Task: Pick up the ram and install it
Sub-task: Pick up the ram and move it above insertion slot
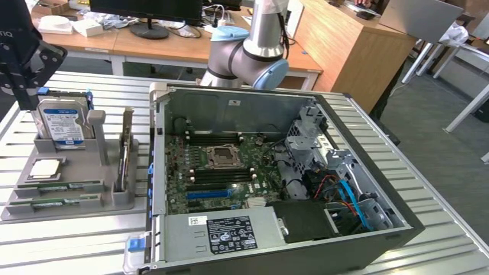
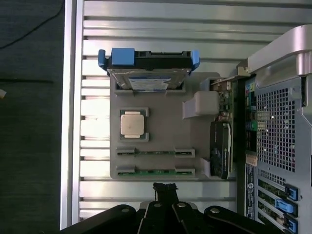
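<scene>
Two green ram sticks lie flat in slots at the front of the grey holder tray (image 1: 77,215): one ram (image 1: 58,186) behind, the other ram (image 1: 54,201) in front. In the wrist view the same two rams (image 2: 155,152) (image 2: 155,171) lie side by side on the tray (image 2: 165,109). My gripper (image 1: 25,97) hangs black above the tray's far left corner, near the hard drive. Seen from the wrist, the gripper (image 2: 165,187) has its fingertips together, with nothing between them, well above the sticks.
The tray also holds a blue-labelled hard drive (image 1: 61,121), a silver processor chip (image 1: 44,167) and an upright card (image 1: 123,152). An open computer case (image 1: 367,149) with its motherboard (image 1: 221,172) lies at the exterior view's right on the slatted metal table (image 1: 68,252).
</scene>
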You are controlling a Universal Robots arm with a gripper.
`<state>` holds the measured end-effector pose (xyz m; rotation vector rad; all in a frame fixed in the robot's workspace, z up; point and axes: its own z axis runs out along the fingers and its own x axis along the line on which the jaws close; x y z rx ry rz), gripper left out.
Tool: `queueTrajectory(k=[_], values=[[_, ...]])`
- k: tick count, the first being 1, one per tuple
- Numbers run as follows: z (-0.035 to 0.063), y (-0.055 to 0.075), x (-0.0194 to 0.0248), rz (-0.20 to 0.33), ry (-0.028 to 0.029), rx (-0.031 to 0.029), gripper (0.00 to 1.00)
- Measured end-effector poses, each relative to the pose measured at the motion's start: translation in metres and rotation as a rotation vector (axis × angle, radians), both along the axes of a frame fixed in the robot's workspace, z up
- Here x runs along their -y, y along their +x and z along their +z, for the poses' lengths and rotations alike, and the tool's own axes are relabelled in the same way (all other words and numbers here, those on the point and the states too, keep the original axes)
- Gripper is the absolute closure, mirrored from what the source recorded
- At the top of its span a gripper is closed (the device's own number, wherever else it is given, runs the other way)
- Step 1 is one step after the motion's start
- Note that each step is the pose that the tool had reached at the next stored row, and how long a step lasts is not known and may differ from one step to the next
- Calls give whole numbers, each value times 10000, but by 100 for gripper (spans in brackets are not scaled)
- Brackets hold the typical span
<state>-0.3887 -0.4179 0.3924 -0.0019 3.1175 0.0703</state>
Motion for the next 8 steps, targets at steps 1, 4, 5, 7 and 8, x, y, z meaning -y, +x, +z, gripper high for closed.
queueTrajectory(k=[1,4,5,7,8], values=[[0,0,0,81,0,0,90],[0,0,0,319,0,0,90],[0,0,0,414,0,0,90],[0,0,0,617,0,-1,90],[0,0,0,722,0,0,90]])
